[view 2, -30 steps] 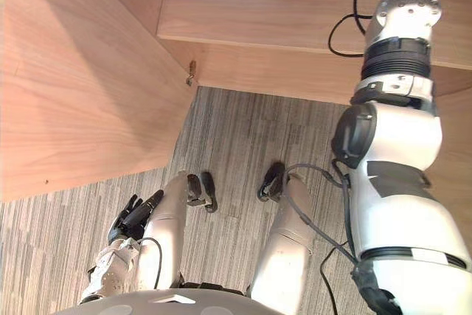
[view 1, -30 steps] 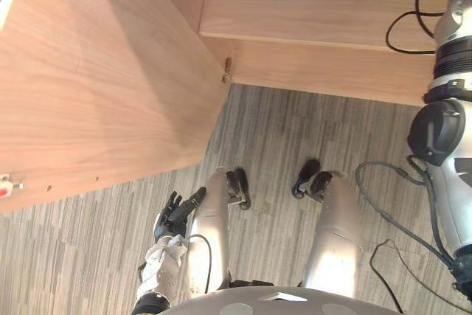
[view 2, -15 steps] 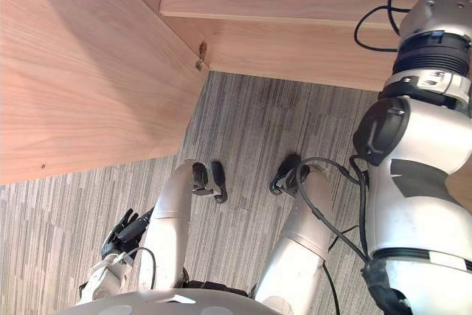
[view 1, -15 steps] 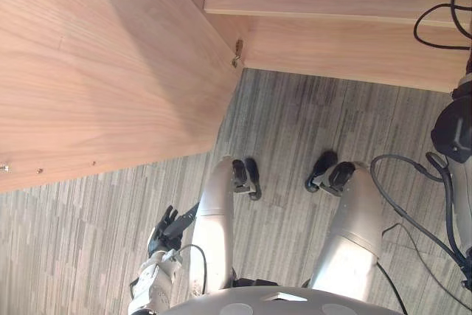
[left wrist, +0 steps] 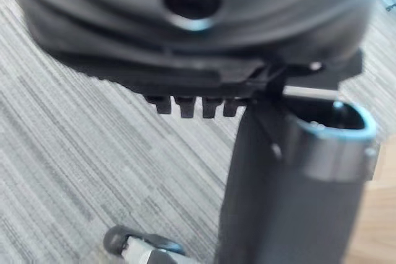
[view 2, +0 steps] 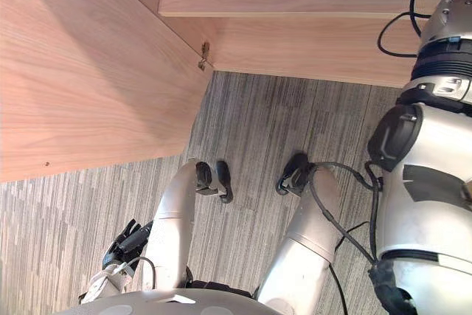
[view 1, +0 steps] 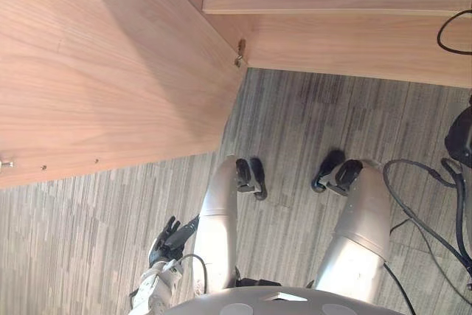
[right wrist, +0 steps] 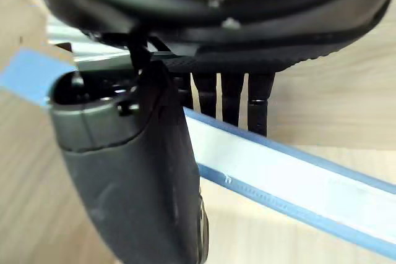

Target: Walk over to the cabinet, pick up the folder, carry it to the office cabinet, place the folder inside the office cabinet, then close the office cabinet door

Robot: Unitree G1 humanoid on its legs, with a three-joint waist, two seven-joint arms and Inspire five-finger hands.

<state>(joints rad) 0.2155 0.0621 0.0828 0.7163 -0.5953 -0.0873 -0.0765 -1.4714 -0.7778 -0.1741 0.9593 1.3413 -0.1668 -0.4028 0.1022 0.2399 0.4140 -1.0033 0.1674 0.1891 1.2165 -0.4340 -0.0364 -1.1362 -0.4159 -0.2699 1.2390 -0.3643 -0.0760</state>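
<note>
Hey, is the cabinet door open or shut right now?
Open: the door stands swung out over the floor, its hinge exposed.

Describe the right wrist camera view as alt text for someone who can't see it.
The robot's right hand, seen from very close, is right up against a blue folder, whose pale edge runs slantwise across a light wooden surface. The hand is gripping the folder.

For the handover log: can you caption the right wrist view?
Right hand at the blue folder, wooden cabinet surface around it; the hand grips the folder.
</note>
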